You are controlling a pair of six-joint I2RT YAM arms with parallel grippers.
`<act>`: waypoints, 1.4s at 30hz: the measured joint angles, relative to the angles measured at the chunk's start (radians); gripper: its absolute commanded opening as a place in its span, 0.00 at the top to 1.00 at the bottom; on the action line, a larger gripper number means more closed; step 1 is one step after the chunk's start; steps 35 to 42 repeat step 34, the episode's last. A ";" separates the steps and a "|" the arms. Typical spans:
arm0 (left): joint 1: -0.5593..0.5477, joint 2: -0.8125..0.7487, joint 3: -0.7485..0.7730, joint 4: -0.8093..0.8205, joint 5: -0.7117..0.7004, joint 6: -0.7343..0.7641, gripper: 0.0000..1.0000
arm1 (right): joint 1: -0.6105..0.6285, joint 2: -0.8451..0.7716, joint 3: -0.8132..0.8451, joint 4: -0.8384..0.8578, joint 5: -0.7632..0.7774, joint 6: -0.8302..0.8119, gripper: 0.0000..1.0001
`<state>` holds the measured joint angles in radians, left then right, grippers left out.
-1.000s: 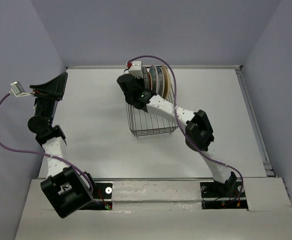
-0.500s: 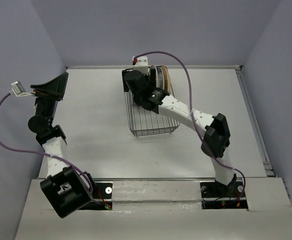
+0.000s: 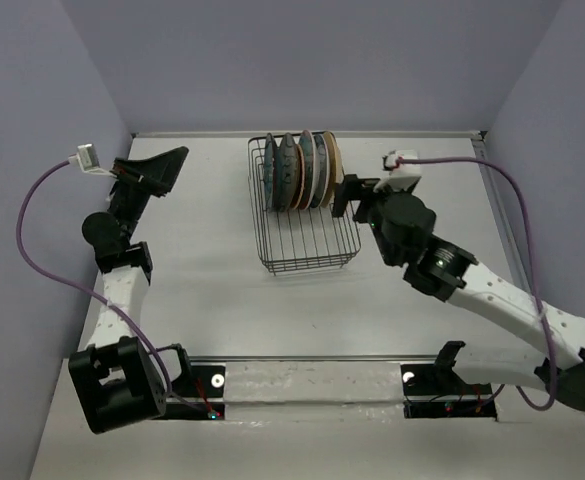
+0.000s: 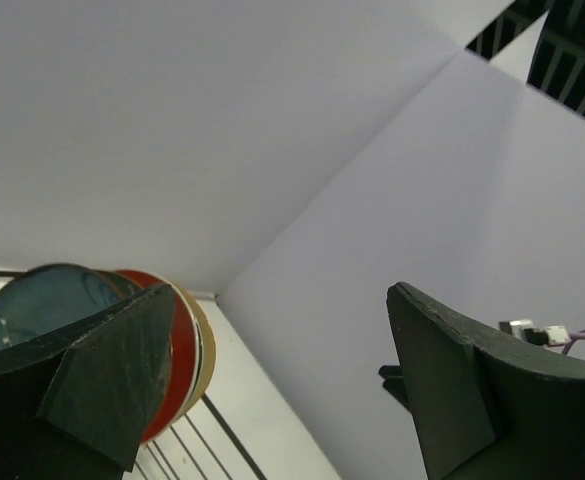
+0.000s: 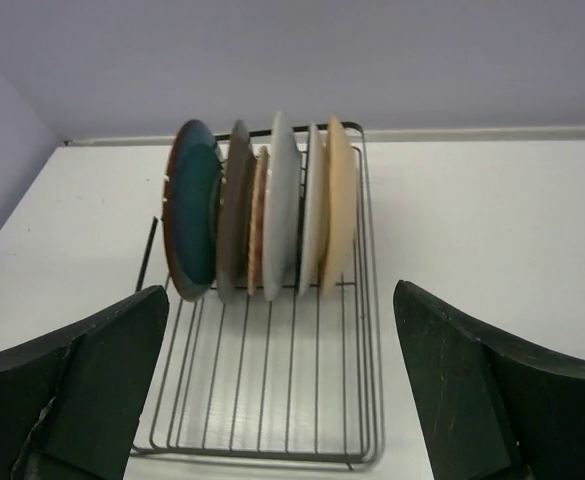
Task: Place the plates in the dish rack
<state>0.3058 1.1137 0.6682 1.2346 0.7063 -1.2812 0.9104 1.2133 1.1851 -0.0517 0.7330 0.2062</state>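
Plates [image 5: 262,215], six by the count in the right wrist view, stand on edge side by side in the far half of the dish rack [image 5: 262,452], at the upper centre of that frame. The dark teal one is at the left end and the tan one at the right. The upright wires [image 5: 272,330] between them keep each plate standing with little lean. The near half of the rack is bare wire. In the overhead view the right gripper [image 3: 344,195] sits just beside the rack's right side, fingers spread wide with nothing between them. The left gripper [image 3: 160,165], at upper left, is likewise spread and empty, well apart from the rack. No plate shows outside the rack, so the loading looks finished.
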 measured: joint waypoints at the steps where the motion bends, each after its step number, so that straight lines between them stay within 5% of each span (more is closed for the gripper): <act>1: -0.038 -0.006 0.010 -0.034 0.001 0.032 0.01 | 0.000 -0.071 -0.069 0.018 0.009 0.000 0.00; 7: -0.214 -0.126 0.067 -0.301 -0.040 0.293 0.01 | -0.002 -0.488 -0.378 0.098 0.119 0.007 0.05; 13: -0.274 -0.382 0.056 -0.547 -0.167 0.523 0.01 | -0.007 -0.694 -0.591 0.169 0.230 0.021 0.08; 18: -0.345 -0.630 0.025 -0.826 -0.401 0.735 0.01 | -0.007 -0.703 -0.673 0.222 0.266 -0.002 0.09; 26: -0.417 -0.698 -0.050 -1.177 -0.621 0.922 0.01 | -0.013 -0.587 -0.727 0.340 0.289 -0.019 0.08; 42: -0.428 -0.698 -0.063 -1.207 -0.615 0.959 0.01 | -0.022 -0.472 -0.758 0.374 0.292 -0.014 0.08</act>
